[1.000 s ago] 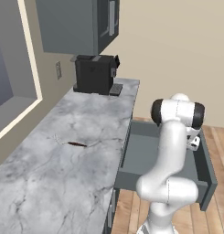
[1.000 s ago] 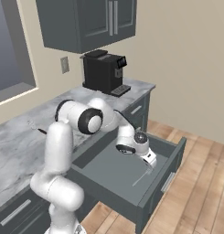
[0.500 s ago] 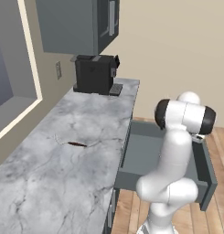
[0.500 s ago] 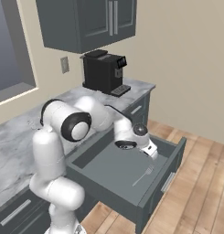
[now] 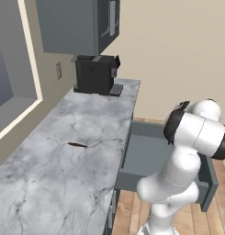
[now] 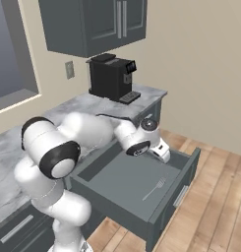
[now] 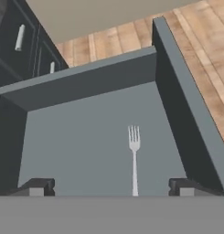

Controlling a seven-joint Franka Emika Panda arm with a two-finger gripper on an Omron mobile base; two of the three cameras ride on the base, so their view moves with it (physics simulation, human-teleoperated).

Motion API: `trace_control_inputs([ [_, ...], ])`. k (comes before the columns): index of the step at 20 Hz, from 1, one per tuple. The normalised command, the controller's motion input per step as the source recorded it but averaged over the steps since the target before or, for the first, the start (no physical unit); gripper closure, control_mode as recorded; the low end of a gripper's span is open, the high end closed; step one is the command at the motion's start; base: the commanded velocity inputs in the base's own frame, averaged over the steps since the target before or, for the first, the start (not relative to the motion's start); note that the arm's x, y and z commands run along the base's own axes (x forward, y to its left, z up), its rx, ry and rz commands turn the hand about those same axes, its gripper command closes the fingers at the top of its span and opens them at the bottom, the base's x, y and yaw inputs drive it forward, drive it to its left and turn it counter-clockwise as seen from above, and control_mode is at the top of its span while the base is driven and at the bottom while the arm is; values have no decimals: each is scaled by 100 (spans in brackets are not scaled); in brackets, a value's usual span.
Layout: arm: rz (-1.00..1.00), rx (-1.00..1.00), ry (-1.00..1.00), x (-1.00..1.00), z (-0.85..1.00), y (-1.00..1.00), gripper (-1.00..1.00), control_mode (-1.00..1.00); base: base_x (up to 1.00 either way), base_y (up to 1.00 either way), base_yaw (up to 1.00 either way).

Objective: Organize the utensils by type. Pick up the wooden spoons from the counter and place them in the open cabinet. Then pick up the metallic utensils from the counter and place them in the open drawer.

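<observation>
Jaws spread wide, the gripper (image 7: pixel 111 187) hangs over the slate-grey floor of the boxy open drawer (image 7: pixel 177 105), where a thin silvery fork (image 7: pixel 134 155) lies flat between its dark fingertips (image 7: pixel 38 186).

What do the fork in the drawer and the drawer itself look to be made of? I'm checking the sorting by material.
The fork looks like metal: thin, pale silvery-grey, with slim tines. The drawer looks like painted wood or laminate: flat, matte dark grey walls and a slate-grey floor; the rendering leaves which open.
</observation>
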Motion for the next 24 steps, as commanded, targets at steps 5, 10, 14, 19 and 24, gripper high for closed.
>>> trace_control_inputs([
  [5, 0, -9, 14, -37, 96, 0, -100, -100, 0, 0, 0],
  [10, 4, -13, 19, -62, 68, 0, -100, -100, 0, 0, 0],
  [14, 2, -2, -2, -99, 13, 11, -100, -100, 0, 0, 0],
  [19, 0, 0, -19, -100, 18, 27, -100, -100, 0, 0, 0],
  [24, 3, -1, -22, -65, 36, 66, -100, -100, 0, 0, 0],
])
